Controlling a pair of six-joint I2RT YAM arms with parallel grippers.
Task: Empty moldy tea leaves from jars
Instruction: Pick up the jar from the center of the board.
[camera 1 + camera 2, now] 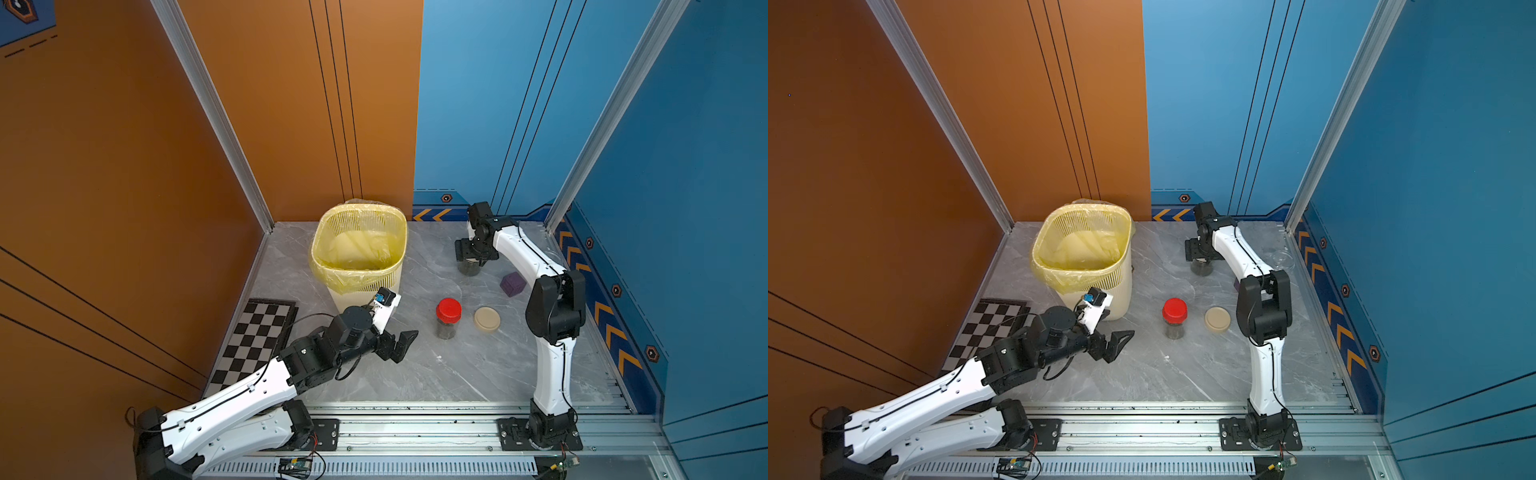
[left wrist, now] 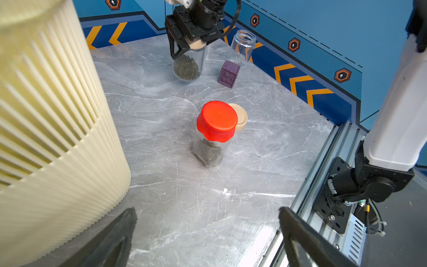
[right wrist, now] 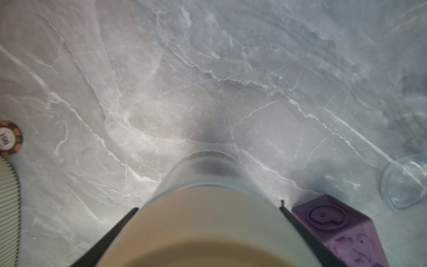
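Note:
At the back, a glass jar (image 2: 188, 64) holding tea leaves (image 2: 186, 70) stands upright. My right gripper (image 3: 209, 207) reaches down over it, shut on its beige lid (image 3: 208, 231); both top views show this jar (image 1: 469, 269) (image 1: 1201, 270) under the gripper. Mid-table stands a red-lidded jar (image 1: 448, 318) (image 1: 1174, 318) (image 2: 213, 134) with tea leaves (image 2: 209, 154) inside. A loose beige lid (image 1: 486, 319) (image 2: 241, 118) lies beside it. An empty, lidless jar (image 2: 242, 46) (image 3: 406, 182) stands near the right wall. My left gripper (image 1: 405, 345) (image 2: 208, 210) hovers open, left of the red-lidded jar.
The cream slatted bin (image 1: 353, 299) (image 2: 57, 115) with its yellow bag stands back left, close to my left wrist. A purple cube (image 1: 513, 284) (image 3: 342, 228) sits next to the gripped jar. A chessboard (image 1: 257, 336) lies far left. A poker chip (image 3: 9, 138) lies by the bin.

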